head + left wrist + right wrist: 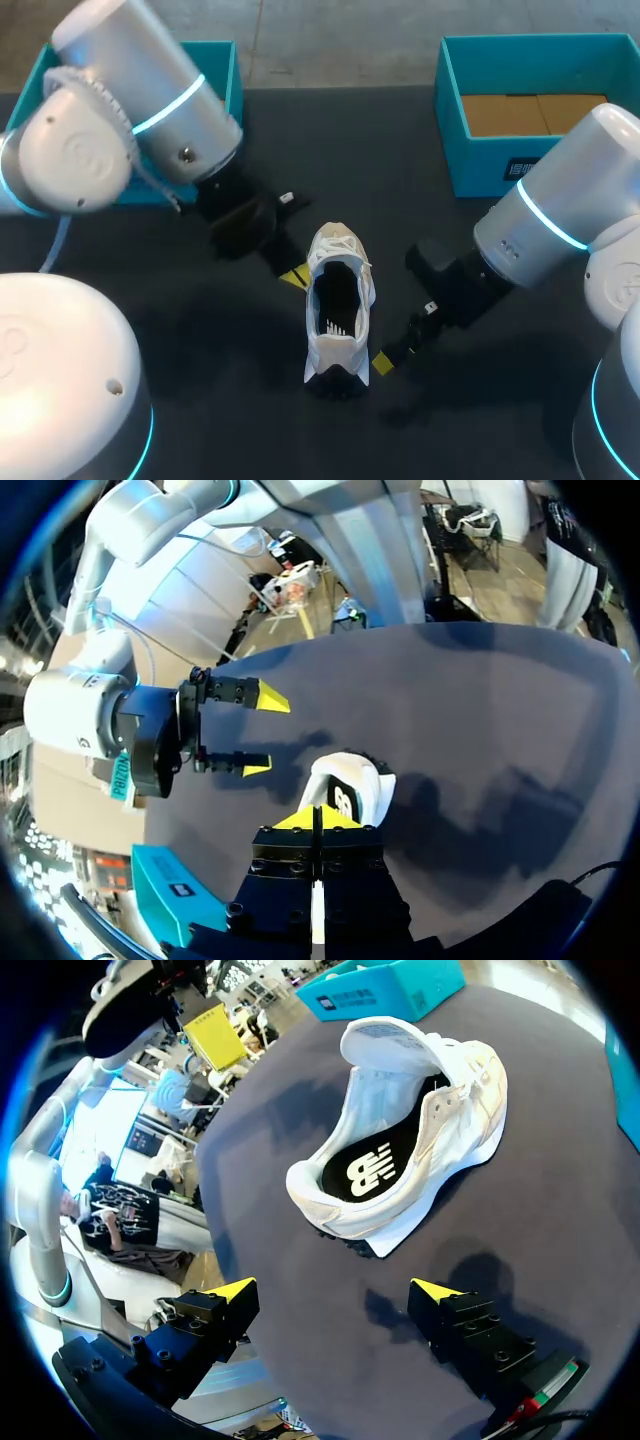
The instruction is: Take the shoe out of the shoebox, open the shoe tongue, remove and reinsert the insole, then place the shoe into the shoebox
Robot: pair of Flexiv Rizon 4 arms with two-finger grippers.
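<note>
Shoe upright on counter; light, soft upper, I judge; I'd pinch stiffer heel collar. Left fingers pressed together, empty. Right fingers spread wide, empty, beside heel.

Your shoe lies near the middle of the table, heel toward you and toe pointing away. Your left gripper sits just beside the shoe's left side, toward its front half. Your right gripper sits just beside the heel, on the right. The shoebox stands behind and to the right, at the table's far edge, well apart from the shoe. A second box stands at the far left, partly behind your left arm.
</note>
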